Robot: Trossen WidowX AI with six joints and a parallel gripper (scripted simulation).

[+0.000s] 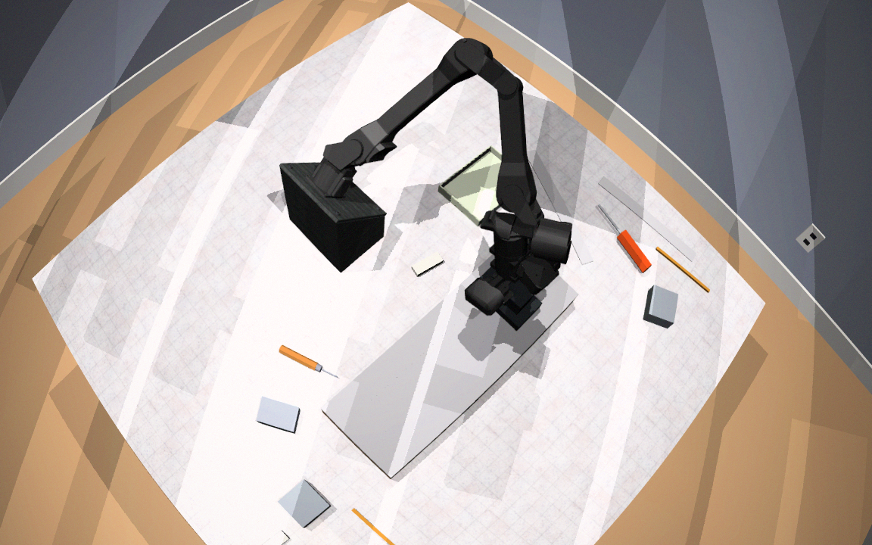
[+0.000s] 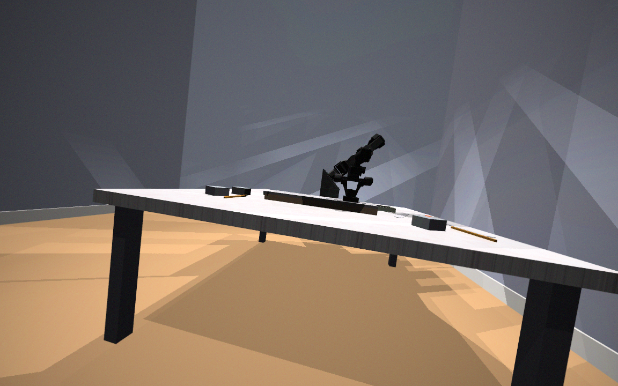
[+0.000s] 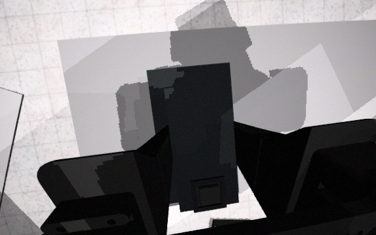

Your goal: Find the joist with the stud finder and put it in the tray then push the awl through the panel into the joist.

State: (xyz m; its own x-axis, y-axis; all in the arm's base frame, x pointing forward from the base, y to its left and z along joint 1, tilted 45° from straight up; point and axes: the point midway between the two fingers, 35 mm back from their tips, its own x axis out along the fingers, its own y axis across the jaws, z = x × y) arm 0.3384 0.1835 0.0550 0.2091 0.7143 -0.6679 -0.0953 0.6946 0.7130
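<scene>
Gripping dark rectangular block-shaped stud finder [image 1: 518, 312] [image 3: 201, 130] in half-open black parallel-jaw gripper [image 1: 508, 303] [image 3: 196, 126]; best slid slowly, flat along grey rectangular floor panel [image 1: 384, 406] [image 2: 321, 201] [image 3: 93, 65].

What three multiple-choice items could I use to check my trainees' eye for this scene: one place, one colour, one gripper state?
1. Where is the stud finder?
A) In the tray
B) Over the floor panel
C) Beside the red-handled tool

2. What colour is the awl-like tool's handle, nearest the two grey blocks at lower left in the top view?
A) Green
B) Blue
C) Orange

3. How is the gripper?
A) Shut on the stud finder
B) Open
C) Shut on a pencil

Key:
1 B: the dark stud finder shows against the floor panel.
2 C: the awl-like tool has an orange handle.
3 A: the gripper's fingers flank the stud finder on both sides.
</scene>
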